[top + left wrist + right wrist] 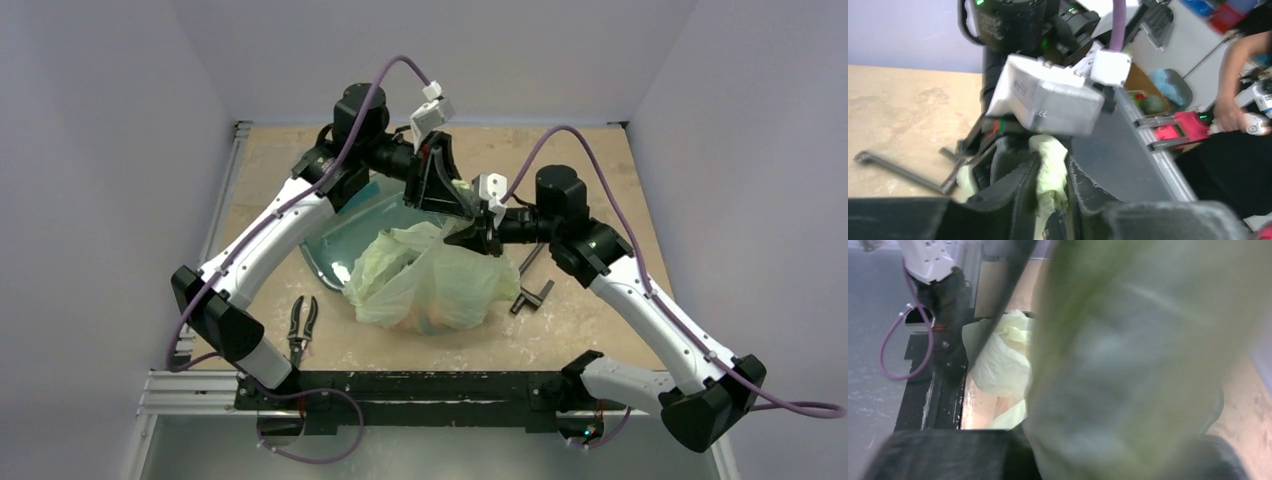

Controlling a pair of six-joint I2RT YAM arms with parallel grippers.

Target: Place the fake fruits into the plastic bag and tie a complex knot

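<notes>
We're clamping the left fingers (1009,199) tight on a twisted strand of the crinkly pale-green translucent plastic bag (430,285), which is sitting mid-worktop (600,170) holding orange-tinted fake fruits (436,320); right fingers' (938,455) grip unclear behind blurred plastic.

Both arms same build: left arm (262,250) and right arm (650,300) have white link shells, black joint housings and black elbow blocks nearest the base rail (420,388). Rail is black, flecked white. One purple cable (395,65) per arm, ending farthest from the rail at a white-grey camera box (1048,100). Fingers on the left gripper (1052,200) are matte black, rough-edged. Green LEDs (979,2) on the black motor housing (1003,25).
</notes>
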